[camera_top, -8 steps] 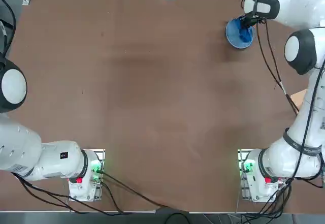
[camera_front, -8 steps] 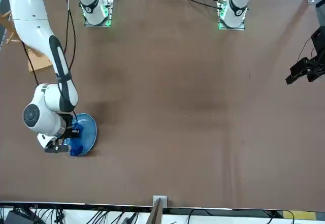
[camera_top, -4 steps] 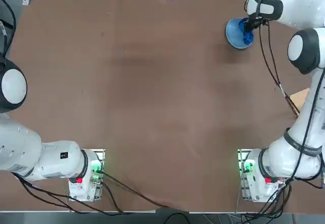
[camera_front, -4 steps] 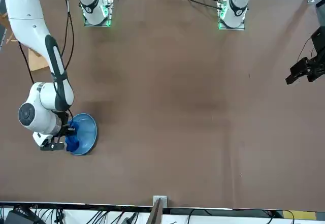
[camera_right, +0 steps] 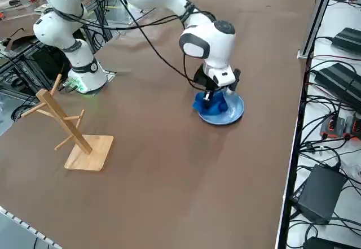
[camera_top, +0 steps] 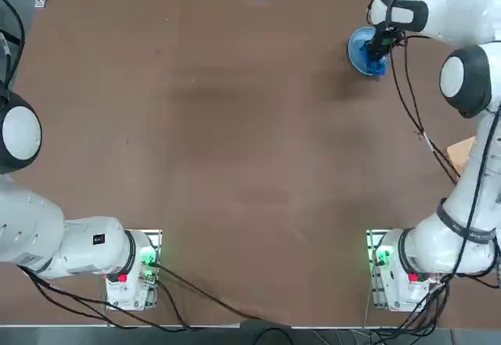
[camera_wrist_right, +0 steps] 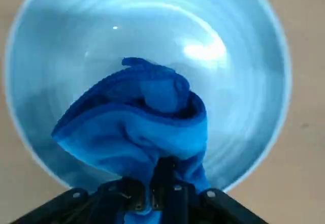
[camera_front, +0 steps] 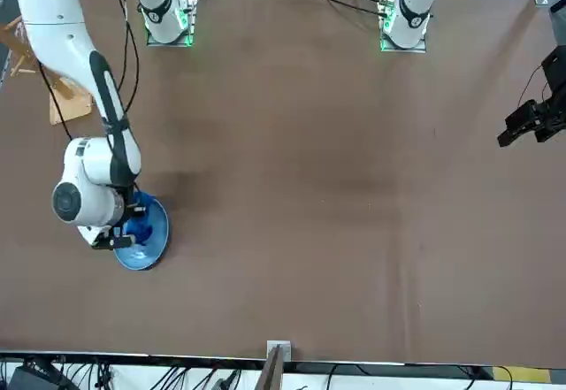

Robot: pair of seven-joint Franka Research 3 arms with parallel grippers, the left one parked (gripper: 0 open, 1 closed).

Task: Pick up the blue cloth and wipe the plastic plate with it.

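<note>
Right gripper [camera_wrist_right: 162, 196] pinches blue cloth [camera_wrist_right: 139, 127] by bunched end; cloth rests on plastic plate [camera_wrist_right: 244, 107] at table's far right corner. Expect soft, limp fabric; light plate may skid, so press gently.

Lighting: even, bright, from overhead; my table [camera_top: 235, 126] reads flat brown with only soft shadows under my arm. Glare: white highlights on the plate [camera_wrist_right: 213, 51] in my wrist view. Blur: plate rim and cloth [camera_wrist_right: 147, 117] smeared and soft there, finger bases dark. Green lamps glow at my bases. Side view sharp.
</note>
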